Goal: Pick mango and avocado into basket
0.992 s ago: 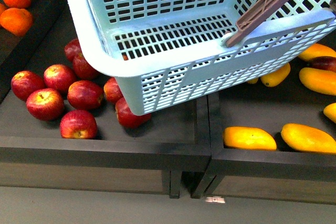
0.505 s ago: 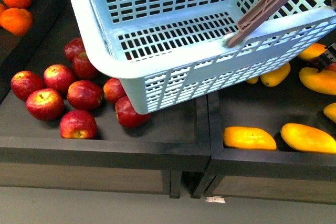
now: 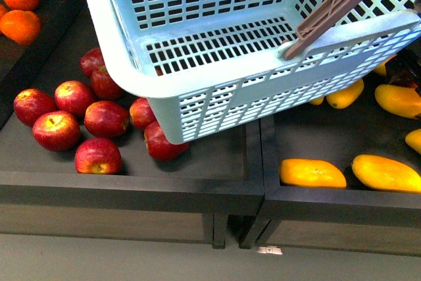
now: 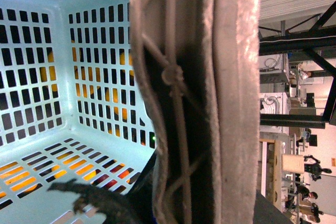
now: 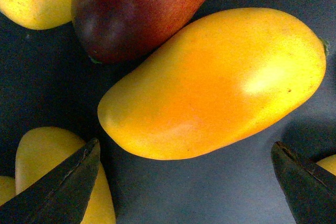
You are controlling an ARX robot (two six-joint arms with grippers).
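The turquoise basket [image 3: 217, 51] hangs tilted above the bins and looks empty. My left gripper [image 4: 191, 203] is shut on its brown handle [image 4: 199, 98], which also shows in the front view [image 3: 335, 8]. My right gripper [image 5: 181, 192] is open just above a yellow-orange mango [image 5: 215, 82], with one fingertip on each side of its lower edge. That mango lies in the right bin [image 3: 398, 100]. Only a dark part of the right arm [image 3: 406, 70] shows past the basket's corner. No avocado is in view.
A dark red fruit [image 5: 136, 9] touches the mango, with other mangoes [image 5: 47, 161] close by. More mangoes [image 3: 312, 173] lie along the right bin's front. Red apples [image 3: 105, 118] fill the left bin, partly under the basket. Oranges sit far left.
My right arm has come in at the right edge and now covers the dark red fruit and part of a mango there. The basket has shifted slightly.
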